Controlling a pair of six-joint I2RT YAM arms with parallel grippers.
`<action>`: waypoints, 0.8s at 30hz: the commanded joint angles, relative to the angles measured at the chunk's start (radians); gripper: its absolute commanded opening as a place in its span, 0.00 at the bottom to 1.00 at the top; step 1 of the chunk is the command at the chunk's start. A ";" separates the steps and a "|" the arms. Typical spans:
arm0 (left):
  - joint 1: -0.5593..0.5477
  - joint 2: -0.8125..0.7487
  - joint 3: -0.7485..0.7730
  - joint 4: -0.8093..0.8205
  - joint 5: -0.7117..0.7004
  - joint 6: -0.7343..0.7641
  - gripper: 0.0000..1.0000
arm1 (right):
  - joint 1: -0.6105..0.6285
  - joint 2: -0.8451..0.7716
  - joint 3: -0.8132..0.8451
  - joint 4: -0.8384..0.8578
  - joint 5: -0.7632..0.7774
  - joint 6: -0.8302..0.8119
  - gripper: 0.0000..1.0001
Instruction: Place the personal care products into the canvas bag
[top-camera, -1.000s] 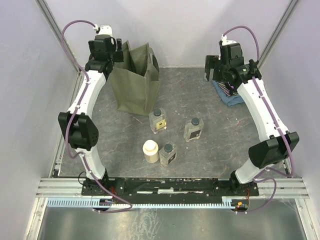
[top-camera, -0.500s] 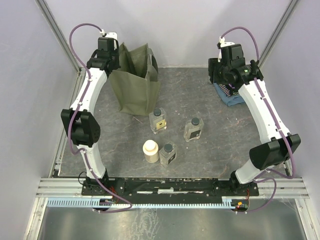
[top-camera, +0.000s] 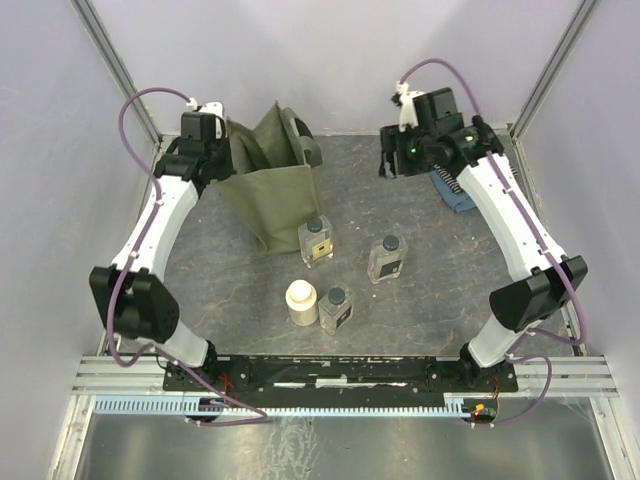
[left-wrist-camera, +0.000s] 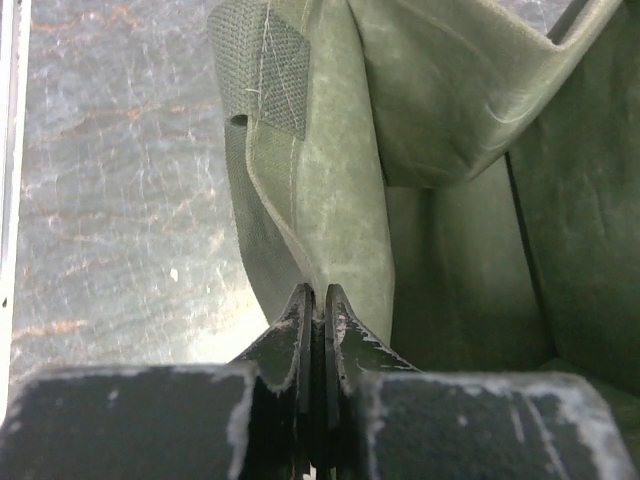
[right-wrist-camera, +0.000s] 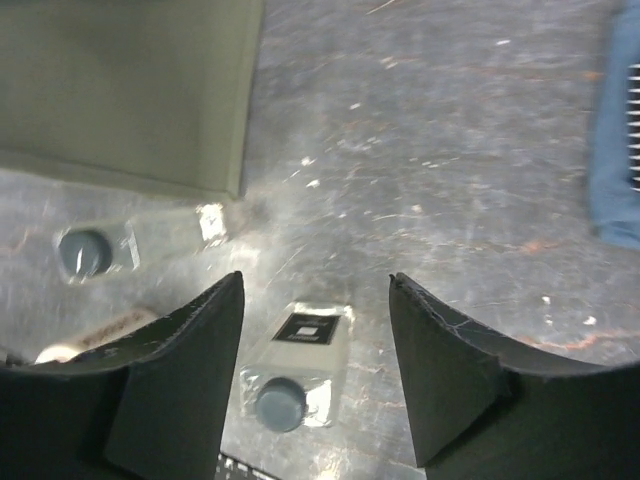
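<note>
Olive canvas bag (top-camera: 275, 195), dragged from eleven o'clock toward centre, is pinched at its rim by my closed left fingers (left-wrist-camera: 312, 320). My right fingers (top-camera: 390, 163), spread and empty, have swung to one o'clock. The bottles (top-camera: 388, 258) and jar (top-camera: 302, 302) wait near six, ready for loading.

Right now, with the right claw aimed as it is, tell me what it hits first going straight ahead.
The right claw could meet either the clear glass bottle with the dark cap, framed between its open fingers, or the bare table beyond it. Depth is unclear, so I can't tell which comes first.
</note>
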 joint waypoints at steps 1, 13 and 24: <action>-0.005 -0.149 -0.099 -0.001 -0.020 -0.061 0.03 | 0.098 0.019 0.041 -0.058 -0.122 -0.041 0.71; -0.003 -0.306 -0.187 0.053 -0.173 -0.095 0.03 | 0.337 -0.090 -0.224 0.117 -0.146 -0.033 1.00; -0.004 -0.347 -0.243 0.059 -0.278 -0.087 0.03 | 0.400 -0.082 -0.357 0.357 -0.037 0.066 1.00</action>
